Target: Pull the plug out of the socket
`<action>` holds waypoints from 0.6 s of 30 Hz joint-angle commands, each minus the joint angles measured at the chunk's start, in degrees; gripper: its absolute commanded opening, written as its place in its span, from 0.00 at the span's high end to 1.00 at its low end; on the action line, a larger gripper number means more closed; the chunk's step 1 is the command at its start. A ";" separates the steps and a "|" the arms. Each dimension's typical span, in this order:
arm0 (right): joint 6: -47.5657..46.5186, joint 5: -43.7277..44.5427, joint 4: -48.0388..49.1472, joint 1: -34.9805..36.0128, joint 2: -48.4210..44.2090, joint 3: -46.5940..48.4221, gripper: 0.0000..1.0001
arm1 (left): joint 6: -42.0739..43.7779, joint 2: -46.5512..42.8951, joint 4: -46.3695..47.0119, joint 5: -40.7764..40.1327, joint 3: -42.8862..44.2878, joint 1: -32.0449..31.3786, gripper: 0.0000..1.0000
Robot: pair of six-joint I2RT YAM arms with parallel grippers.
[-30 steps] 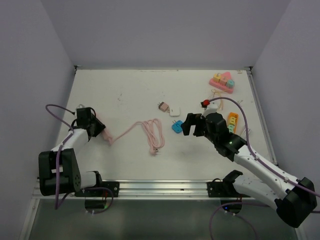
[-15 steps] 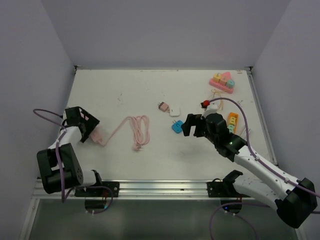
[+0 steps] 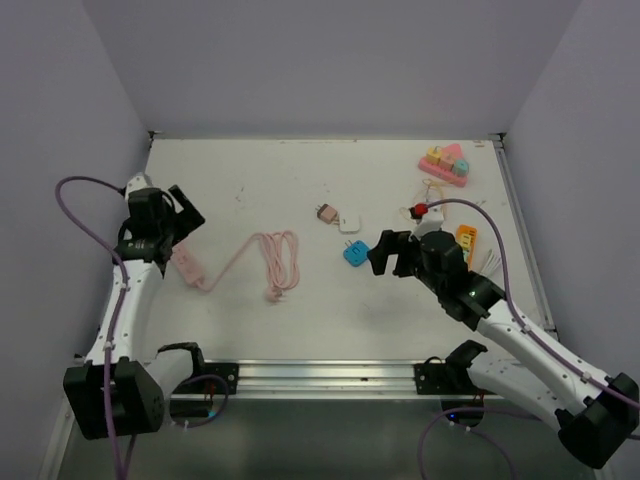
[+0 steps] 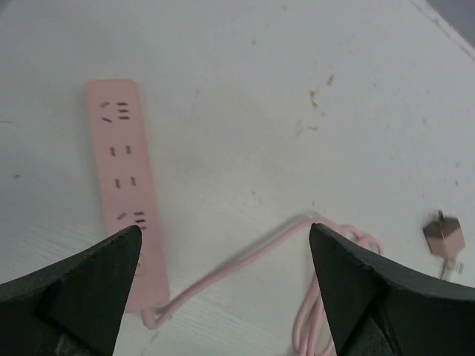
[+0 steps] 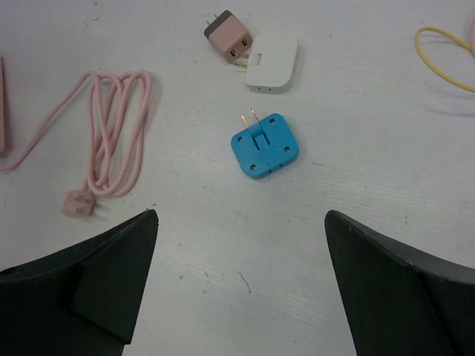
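Now hovering, left gripper [image 4: 223, 237] agape and empty, over the pink power strip [image 4: 122, 185] lying flat at far left, sockets facing up. Likewise hanging, right gripper [image 5: 241, 215] spread wide and gripping nothing, above the blue plug [image 5: 264, 146], near the brown plug [image 5: 228, 33] touching the white adapter [image 5: 273, 67].

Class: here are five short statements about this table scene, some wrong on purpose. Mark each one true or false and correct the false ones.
1. The sockets that show on the strip are empty. True.
2. The left pincer is shut on the strip. False: it is open and holds nothing.
3. The blue adapter lies apart from the white adapter. True.
4. The cord is stretched out straight. False: it lies in loops.
5. The right pincer grips the blue adapter. False: it is open, with nothing between its fingers.
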 commanded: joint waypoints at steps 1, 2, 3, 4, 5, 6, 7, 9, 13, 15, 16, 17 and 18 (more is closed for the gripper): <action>-0.91 2.08 -1.84 0.14 -2.59 1.94 0.01 | -0.50 0.07 -3.80 0.65 -0.16 -12.61 0.02; -0.91 2.61 -2.28 0.14 -3.11 1.94 0.01 | -2.86 0.59 -3.53 -0.13 -0.69 -15.09 0.02; -0.91 2.87 -2.63 0.14 -3.64 1.94 0.01 | -4.10 1.03 -3.27 -0.92 -1.57 -17.82 0.03; -1.00 3.14 -3.16 0.14 -4.43 2.03 0.01 | -5.16 1.73 -2.48 -1.80 -1.84 -20.37 0.03; -1.08 3.40 -4.12 0.14 -4.79 2.03 0.01 | -7.26 3.57 -2.04 -3.72 -1.84 -25.61 0.03; -1.09 3.40 -4.39 0.14 -5.22 2.03 0.01 | -8.06 4.80 -1.52 -4.43 -1.58 -28.36 0.03; -1.00 3.40 -4.74 0.14 -5.92 1.85 0.01 | -8.77 6.29 -0.81 -5.31 -1.05 -33.52 0.03; -0.91 3.49 -5.53 0.14 -6.46 1.50 0.01 | -10.79 12.18 -0.98 -9.08 1.74 -38.47 0.03; -0.30 3.49 -7.02 0.14 -7.86 0.80 0.01 | -12.90 23.25 -3.61 -15.24 8.25 -49.81 0.05; -0.29 3.75 -7.64 0.14 -8.57 0.80 0.01 | -13.43 29.58 -4.84 -17.87 11.93 -51.85 0.07; -0.38 3.93 -7.99 0.14 -8.74 0.89 0.01 | -13.61 31.60 -6.42 -18.67 13.26 -53.16 0.09; -0.56 4.19 -8.60 0.05 -9.35 0.97 0.01 | -13.96 35.19 -7.21 -20.51 14.50 -53.61 0.10; -0.56 4.37 -8.87 0.05 -9.62 0.97 0.01 | -14.31 36.79 -7.92 -21.48 16.25 -54.05 0.12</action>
